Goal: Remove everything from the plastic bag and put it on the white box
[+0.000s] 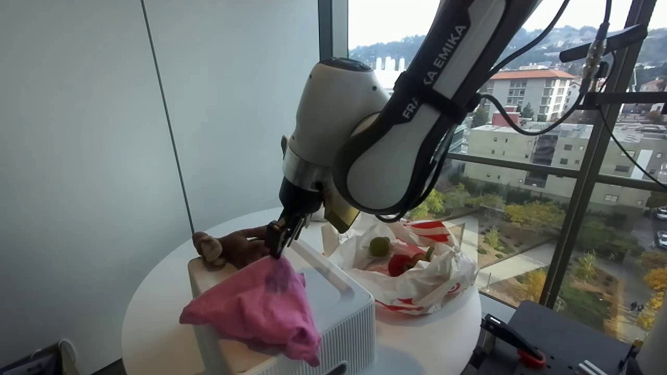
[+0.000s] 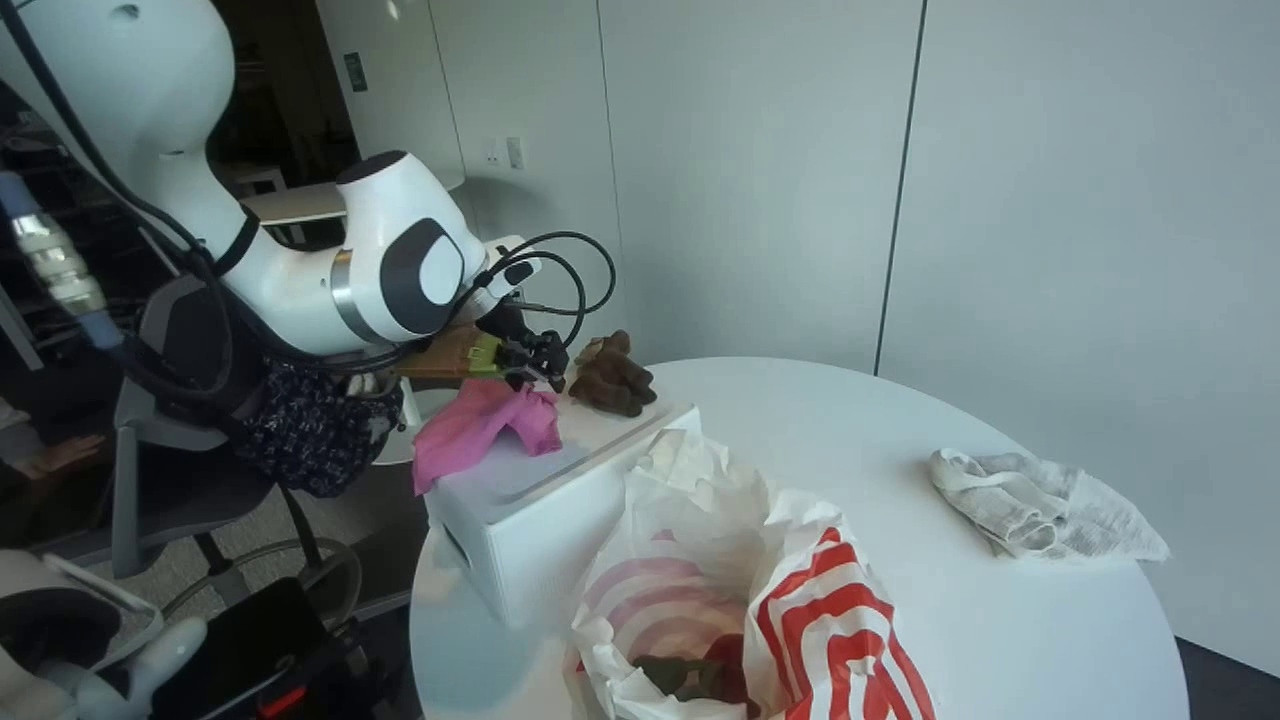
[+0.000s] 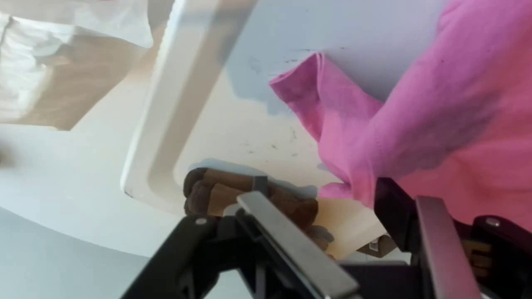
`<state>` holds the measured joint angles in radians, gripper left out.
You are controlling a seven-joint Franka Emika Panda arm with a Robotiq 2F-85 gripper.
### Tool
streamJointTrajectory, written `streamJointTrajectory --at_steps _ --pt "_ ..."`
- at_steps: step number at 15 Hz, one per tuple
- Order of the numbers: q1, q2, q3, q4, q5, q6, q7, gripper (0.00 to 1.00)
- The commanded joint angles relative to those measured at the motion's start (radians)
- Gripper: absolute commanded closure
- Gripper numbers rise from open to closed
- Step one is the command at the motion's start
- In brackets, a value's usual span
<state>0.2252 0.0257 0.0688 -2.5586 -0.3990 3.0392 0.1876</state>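
Pink cloth (image 1: 258, 307) lies on the white box (image 1: 348, 319), lower left-centre of an exterior view; above, the tool (image 1: 283, 245) with jaws apart; lower right-centre, plastic bag (image 1: 424, 287) with green fruit (image 1: 379, 246).

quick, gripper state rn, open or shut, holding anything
Gripper: open, jaws apart, holding nothing; the pink cloth lies on the white box.

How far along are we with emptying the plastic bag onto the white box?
Not done yet: the brown plush and the pink cloth lie on the white box. In hand: nothing looks gripped; the hand stands open right by the pink cloth, and whether it touches I can't tell. Left: at least a green round fruit and a red item inside the plastic bag; its folds may hide more.
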Motion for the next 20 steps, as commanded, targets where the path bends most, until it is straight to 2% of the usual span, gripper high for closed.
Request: streamJointTrajectory --at_steps 1,5,9,13,16,18,20 --pt "-0.066 -0.062 -0.087 -0.001 -0.094 -0.030 0.122 0.01" --pt "-0.144 -0.057 -0.162 -0.020 -0.065 -0.097 0.174 0.00" --pt "-0.196 0.032 -0.216 -0.029 0.026 -0.122 0.196 0.00" --pt "-0.248 0.169 -0.268 0.008 0.090 -0.081 0.267 0.00" --pt "-0.271 0.285 -0.288 0.067 0.248 -0.037 0.255 0.00" --pt "-0.297 0.357 -0.263 0.119 0.391 -0.022 0.241 0.00" --pt "-0.295 0.432 -0.259 0.178 0.477 -0.007 0.245 0.00"
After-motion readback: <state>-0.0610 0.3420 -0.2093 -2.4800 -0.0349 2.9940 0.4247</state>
